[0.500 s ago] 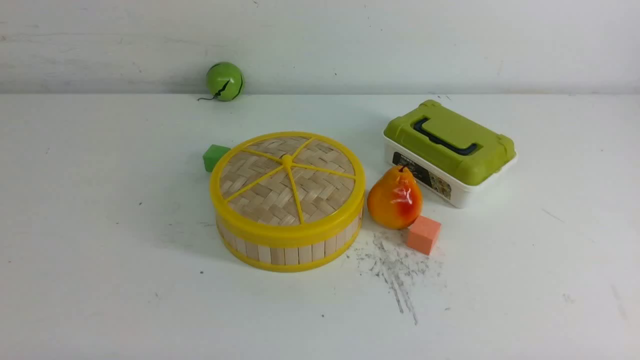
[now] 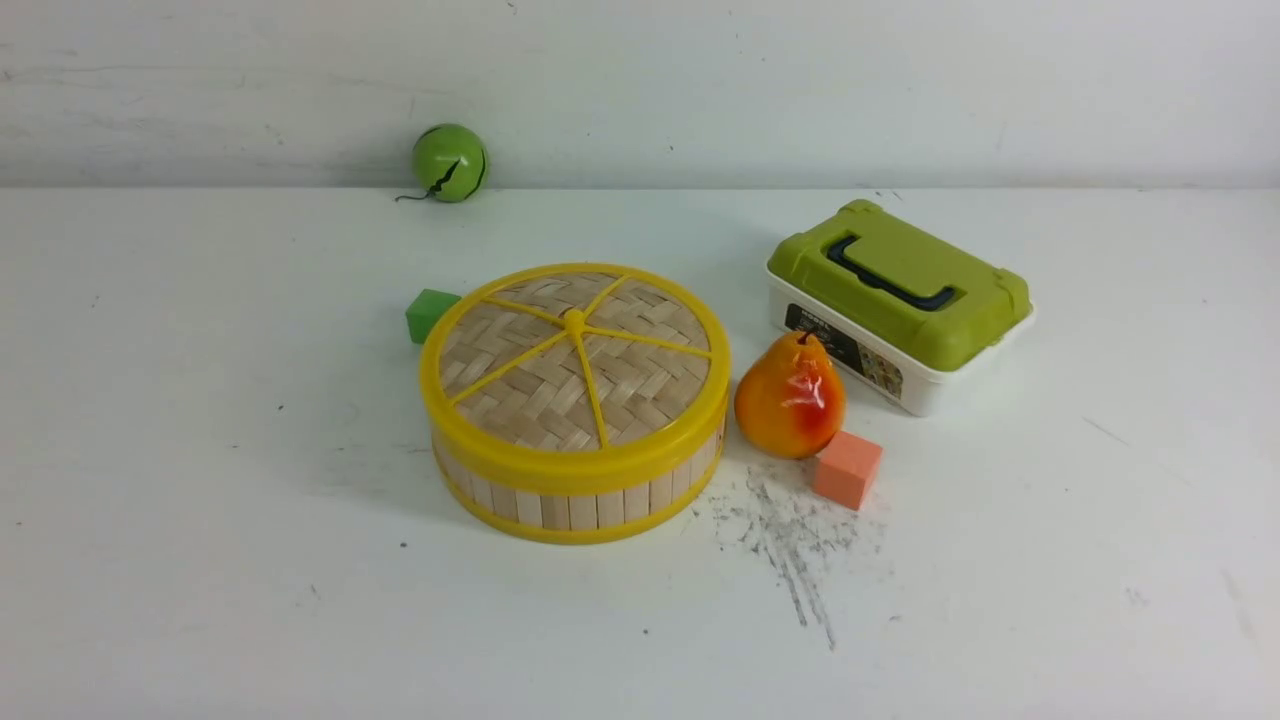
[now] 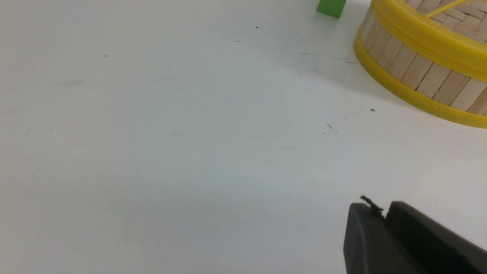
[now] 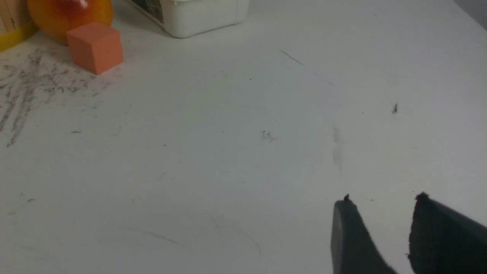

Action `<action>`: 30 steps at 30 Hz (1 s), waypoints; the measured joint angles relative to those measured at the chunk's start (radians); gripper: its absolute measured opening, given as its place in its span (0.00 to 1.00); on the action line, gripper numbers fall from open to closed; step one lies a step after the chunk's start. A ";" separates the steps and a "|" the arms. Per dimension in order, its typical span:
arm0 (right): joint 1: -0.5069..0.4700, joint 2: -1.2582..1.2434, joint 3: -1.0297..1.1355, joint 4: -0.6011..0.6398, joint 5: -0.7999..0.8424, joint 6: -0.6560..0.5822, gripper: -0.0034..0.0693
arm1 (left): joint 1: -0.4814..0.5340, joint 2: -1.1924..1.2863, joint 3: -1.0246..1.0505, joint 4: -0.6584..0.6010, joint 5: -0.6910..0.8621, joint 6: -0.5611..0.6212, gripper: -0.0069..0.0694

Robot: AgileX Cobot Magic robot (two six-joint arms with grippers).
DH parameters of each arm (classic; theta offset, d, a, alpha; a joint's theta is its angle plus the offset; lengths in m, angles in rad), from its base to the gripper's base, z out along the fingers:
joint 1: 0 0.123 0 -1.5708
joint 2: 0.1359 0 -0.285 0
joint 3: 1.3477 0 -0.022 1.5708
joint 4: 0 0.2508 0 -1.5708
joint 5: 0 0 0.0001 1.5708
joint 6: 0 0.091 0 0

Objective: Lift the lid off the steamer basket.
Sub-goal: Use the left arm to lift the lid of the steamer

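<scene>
The lid (image 2: 575, 365), woven pale bamboo with a yellow rim, spokes and centre knob, sits flat on the steamer basket (image 2: 575, 495) in the middle of the table. The basket's slat wall also shows in the left wrist view (image 3: 414, 68). Neither gripper shows in the front view. My left gripper (image 3: 382, 209) is shut and empty, over bare table well short of the basket. My right gripper (image 4: 382, 201) is open and empty, over bare table away from the basket, whose yellow bottom rim (image 4: 11, 38) just shows.
An orange-red pear (image 2: 790, 397) and an orange cube (image 2: 847, 469) stand right of the basket. A white box with an olive-green lid (image 2: 900, 300) is behind them. A green cube (image 2: 430, 313) sits by the basket's far left; a green ball (image 2: 449, 162) by the wall.
</scene>
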 joint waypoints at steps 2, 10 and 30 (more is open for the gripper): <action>0.000 0.000 0.000 0.000 0.000 0.000 0.38 | 0.000 0.000 0.000 0.000 0.000 0.000 0.18; 0.000 0.000 0.000 0.000 0.000 0.000 0.38 | 0.000 0.000 0.000 0.000 0.000 0.000 0.19; 0.000 0.000 0.000 0.000 0.000 0.000 0.38 | 0.000 0.000 0.000 0.002 -0.017 0.000 0.21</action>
